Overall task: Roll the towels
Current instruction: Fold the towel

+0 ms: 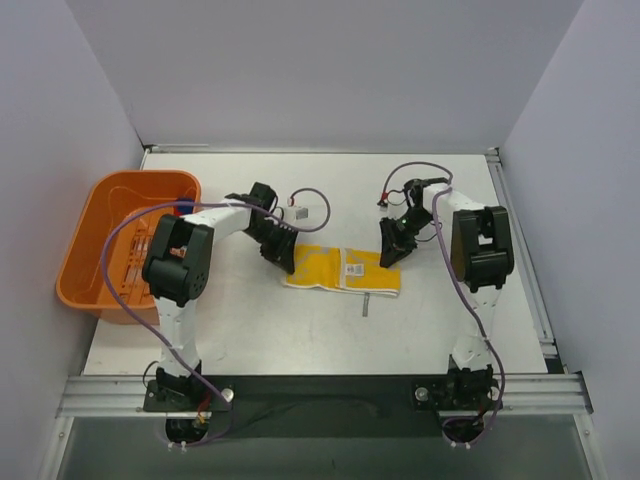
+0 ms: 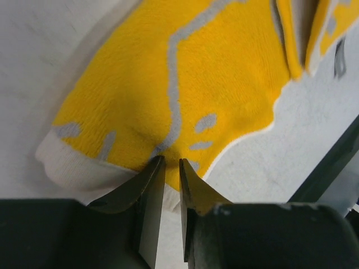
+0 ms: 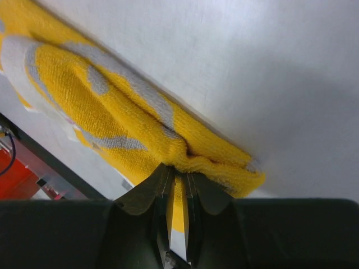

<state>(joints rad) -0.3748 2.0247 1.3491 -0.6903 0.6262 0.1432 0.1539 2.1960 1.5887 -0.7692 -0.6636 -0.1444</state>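
Yellow towel (image 1: 338, 268) lies on the desk (image 1: 300, 335) about mid-way between the two arms, stretched left to right as a long, flat folded strip with a pale patch near its middle. Left hand (image 2: 173, 171) is at the towel's left end, low on the desk. Its fingers (image 2: 148, 190) are almost together with only a thin gap, yellow cloth sits in that gap, and the cloth lies flat under the tips, so it isn't pinching the towel edge yet. That end has a white border and greyish lines and dashes on the yellow. Right hand (image 3: 178, 178) is at the towel's right end, also low. Its fingers (image 3: 145, 193) are nearly closed with a sliver of yellow between them, and the folded layers bunch up right at the tips, but it isn't clamped on the towel yet either. From the right wrist view the towel looks doubled over in at least two layers, the fold running away from the hand. In the top view both arms lean inward toward the strip, one hand at each end, and the towel between them is flat on the desk. Orange tub (image 1: 85, 245) sits at the left edge of the desk, beside the left arm and well apart from the towel. A small grey piece (image 1: 300, 212) lies on the desk just on the near side of the towel; too small to tell what it is.
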